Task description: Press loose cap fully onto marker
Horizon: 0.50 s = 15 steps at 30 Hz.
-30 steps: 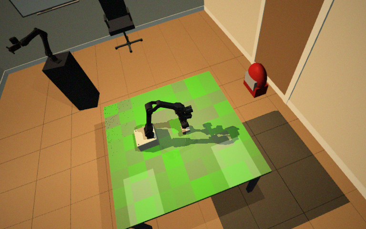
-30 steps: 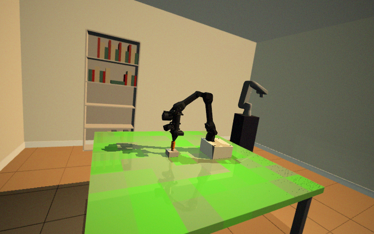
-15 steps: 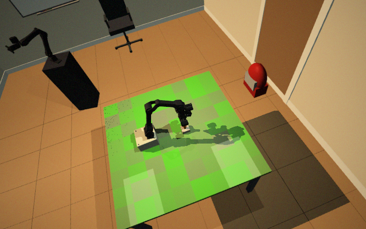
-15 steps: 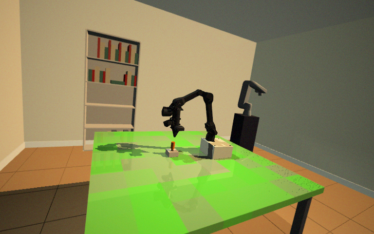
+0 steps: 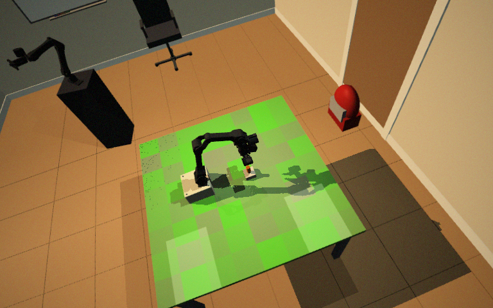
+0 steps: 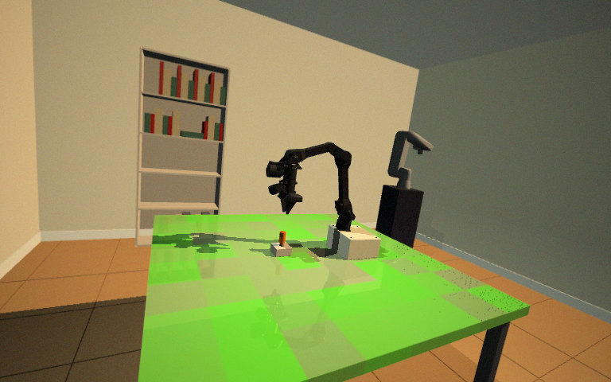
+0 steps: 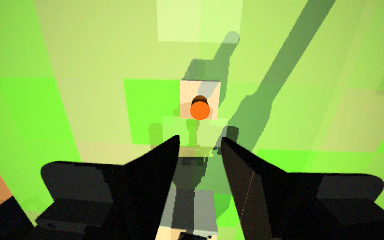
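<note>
The orange cap (image 5: pixel 248 168) (image 6: pixel 282 237) (image 7: pixel 200 110) sits upright on top of the marker, over the pale holder block (image 5: pixel 250 177) (image 6: pixel 281 251) (image 7: pixel 187 97). Little of the marker shows under the cap. Whether the cap is fully seated cannot be told. My gripper (image 5: pixel 248 163) (image 6: pixel 287 212) (image 7: pixel 200 140) points down above the cap, clear of it. In the wrist view its fingers stand apart with nothing between them, and the cap shows beyond the fingertips.
The arm's white base box (image 5: pixel 199 191) (image 6: pixel 362 247) stands on the green patchwork table (image 5: pixel 232 254) (image 6: pixel 252 324), to one side of the holder block. Shadows of the arm fall around the block. A second arm on a dark pedestal (image 5: pixel 105 112) (image 6: pixel 399 216) stands off the table.
</note>
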Each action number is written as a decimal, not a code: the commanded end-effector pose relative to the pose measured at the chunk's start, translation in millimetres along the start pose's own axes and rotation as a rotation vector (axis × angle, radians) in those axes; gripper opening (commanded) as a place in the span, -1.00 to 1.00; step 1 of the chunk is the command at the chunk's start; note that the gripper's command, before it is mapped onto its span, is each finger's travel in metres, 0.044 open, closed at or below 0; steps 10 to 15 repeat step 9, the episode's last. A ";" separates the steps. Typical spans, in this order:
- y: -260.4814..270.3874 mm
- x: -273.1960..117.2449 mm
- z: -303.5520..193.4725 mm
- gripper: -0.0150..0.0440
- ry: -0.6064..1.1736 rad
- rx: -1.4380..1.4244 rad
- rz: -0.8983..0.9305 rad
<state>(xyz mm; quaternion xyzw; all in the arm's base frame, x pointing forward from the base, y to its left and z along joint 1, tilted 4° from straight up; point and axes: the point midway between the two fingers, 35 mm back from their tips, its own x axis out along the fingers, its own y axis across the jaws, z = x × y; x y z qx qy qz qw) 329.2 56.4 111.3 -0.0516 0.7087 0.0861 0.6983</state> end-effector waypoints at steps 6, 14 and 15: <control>-0.2 -0.9 0.0 0.84 -0.001 -0.006 -0.001; -0.2 -0.9 0.0 1.00 -0.001 -0.006 -0.001; -0.2 -0.9 0.0 1.00 -0.001 -0.006 -0.001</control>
